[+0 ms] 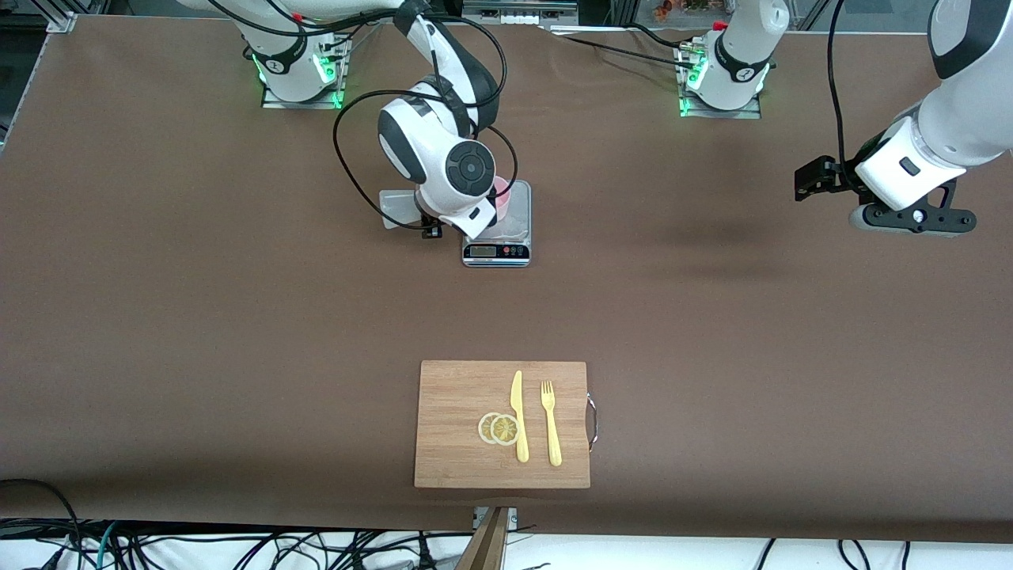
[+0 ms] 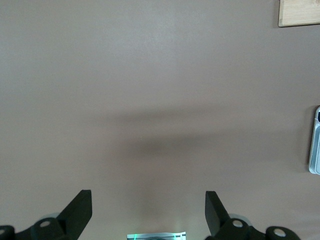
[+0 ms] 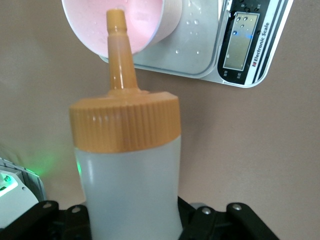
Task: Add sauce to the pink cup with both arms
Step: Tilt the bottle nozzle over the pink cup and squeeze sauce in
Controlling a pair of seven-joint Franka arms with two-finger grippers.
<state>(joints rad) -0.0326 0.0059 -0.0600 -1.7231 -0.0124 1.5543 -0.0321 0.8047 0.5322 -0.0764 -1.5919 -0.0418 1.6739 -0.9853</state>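
Observation:
My right gripper (image 3: 132, 220) is shut on the sauce bottle (image 3: 127, 170), whitish with an orange nozzle cap (image 3: 122, 120). The bottle is tipped so the nozzle tip (image 3: 116, 17) is over the open mouth of the pink cup (image 3: 142, 20). The cup stands on the scale (image 3: 200, 55). In the front view the right hand (image 1: 427, 222) covers most of the cup (image 1: 502, 191), and the bottle's whitish end (image 1: 396, 210) sticks out beside the wrist. My left gripper (image 1: 914, 222) waits, open and empty, above bare table at the left arm's end; its fingers (image 2: 80, 207) stand wide apart.
The scale (image 1: 514, 226) has its display facing the front camera. A wooden cutting board (image 1: 459, 443) lies near the front edge with two lemon slices (image 1: 498, 428), a yellow knife (image 1: 518, 416) and a yellow fork (image 1: 551, 423). The left wrist view shows the board's corner (image 2: 300, 12) and the scale's edge (image 2: 315, 145).

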